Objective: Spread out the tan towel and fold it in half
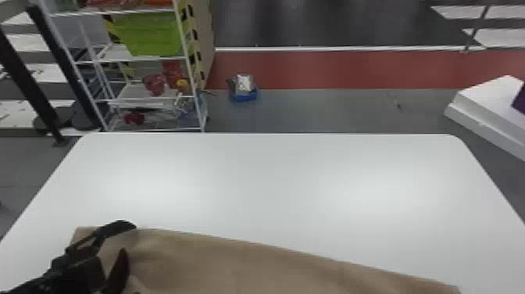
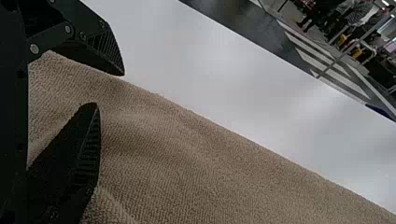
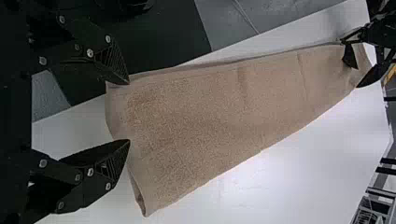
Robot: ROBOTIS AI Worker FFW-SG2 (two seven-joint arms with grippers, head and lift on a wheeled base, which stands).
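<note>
Both my jaws are partly open; tan towel (image 3: 210,116) looks pretty much folded, so smoothing's next imo.

A white table (image 1: 273,176) with a smooth, faintly glossy surface and rounded far corners carries the tan towel (image 1: 234,262). The towel lies stretched lengthwise across the near part of the table, one long side close to the near edge. Its far side slants, farther from the robot at the left end than at the right. Shallow creases cross the cloth, and layered edges show at its right end.
</note>
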